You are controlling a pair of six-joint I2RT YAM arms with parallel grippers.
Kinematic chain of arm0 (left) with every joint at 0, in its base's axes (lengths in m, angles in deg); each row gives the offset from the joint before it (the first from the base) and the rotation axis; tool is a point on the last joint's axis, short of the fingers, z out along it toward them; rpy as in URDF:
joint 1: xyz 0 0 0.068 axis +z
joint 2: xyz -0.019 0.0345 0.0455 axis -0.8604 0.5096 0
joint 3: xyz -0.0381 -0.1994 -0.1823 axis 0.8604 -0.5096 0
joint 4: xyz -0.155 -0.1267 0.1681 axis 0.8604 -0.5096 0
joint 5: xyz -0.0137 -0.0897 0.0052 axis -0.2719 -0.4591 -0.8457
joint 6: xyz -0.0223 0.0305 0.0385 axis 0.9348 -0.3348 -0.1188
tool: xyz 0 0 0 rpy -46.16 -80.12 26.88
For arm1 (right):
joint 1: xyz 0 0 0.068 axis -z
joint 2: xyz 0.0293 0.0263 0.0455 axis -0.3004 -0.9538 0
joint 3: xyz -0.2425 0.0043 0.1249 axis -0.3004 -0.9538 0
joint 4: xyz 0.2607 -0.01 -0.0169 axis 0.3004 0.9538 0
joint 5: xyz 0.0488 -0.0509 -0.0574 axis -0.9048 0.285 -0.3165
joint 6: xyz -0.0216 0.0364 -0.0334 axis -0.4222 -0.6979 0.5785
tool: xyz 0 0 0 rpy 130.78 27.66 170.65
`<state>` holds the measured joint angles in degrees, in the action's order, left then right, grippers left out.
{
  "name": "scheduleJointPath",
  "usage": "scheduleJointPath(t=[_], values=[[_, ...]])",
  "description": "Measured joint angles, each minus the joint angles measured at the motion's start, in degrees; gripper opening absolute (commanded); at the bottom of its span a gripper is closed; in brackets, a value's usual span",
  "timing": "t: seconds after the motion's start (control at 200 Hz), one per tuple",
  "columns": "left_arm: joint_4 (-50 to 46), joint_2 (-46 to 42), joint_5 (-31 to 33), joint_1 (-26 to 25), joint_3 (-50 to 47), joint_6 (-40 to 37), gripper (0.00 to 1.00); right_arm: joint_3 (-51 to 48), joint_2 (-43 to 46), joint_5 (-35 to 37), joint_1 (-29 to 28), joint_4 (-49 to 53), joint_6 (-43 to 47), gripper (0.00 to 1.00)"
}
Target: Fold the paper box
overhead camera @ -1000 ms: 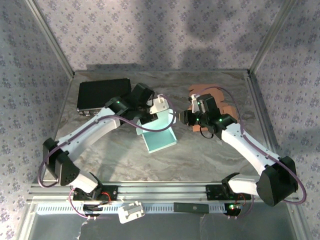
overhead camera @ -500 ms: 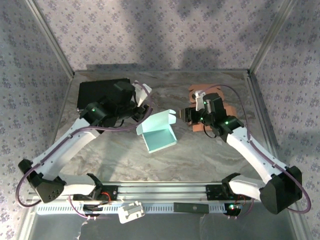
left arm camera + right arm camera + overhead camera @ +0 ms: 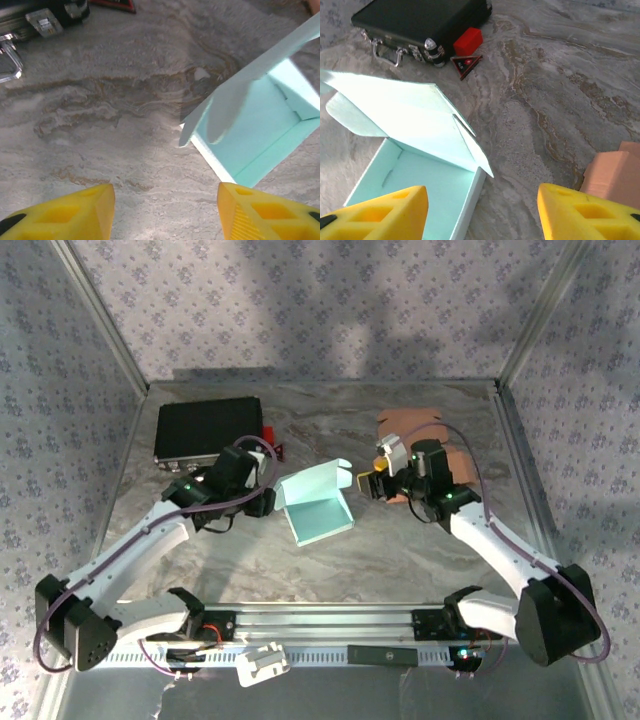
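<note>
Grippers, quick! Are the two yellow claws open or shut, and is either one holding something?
Left gripper: open, holding nothing; the paper box lies ahead of it, untouched.
Right gripper: open, holding nothing.

Left gripper [image 3: 262, 496] is coming off the paper box [image 3: 318, 512]. A second ago it was on the lid [image 3: 312, 483] from behind. It swung out over the black case [image 3: 205, 428] and is now dropping but still well above the bench, just left of the box and not touching it. Its jaws are standing wider than before, with nothing between them. The left arm is folding down and outward. The red block [image 3: 272, 447] beside the case is showing again. Right gripper [image 3: 368, 483] is also clear of the box's right edge, sitting just beside it, jaws wider and empty. The lid is standing free, and the box base isn't shifting.
</note>
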<state>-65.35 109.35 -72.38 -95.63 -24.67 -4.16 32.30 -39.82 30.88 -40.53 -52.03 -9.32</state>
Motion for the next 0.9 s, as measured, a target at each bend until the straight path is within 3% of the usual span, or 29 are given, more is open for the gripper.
scheduleJointPath(t=[0.4, 0.899], values=[[6.08, 8.39, -2.01, 1.03, -2.16, -1.36, 0.45, 2.45, -12.63, -5.77, -0.35, -2.43, 7.52, 0.53], [6.75, 11.30, -1.73, 1.03, 1.11, -1.84, 0.30, 11.65, -21.14, -8.04, -2.99, 0.20, 12.11, 0.28]])
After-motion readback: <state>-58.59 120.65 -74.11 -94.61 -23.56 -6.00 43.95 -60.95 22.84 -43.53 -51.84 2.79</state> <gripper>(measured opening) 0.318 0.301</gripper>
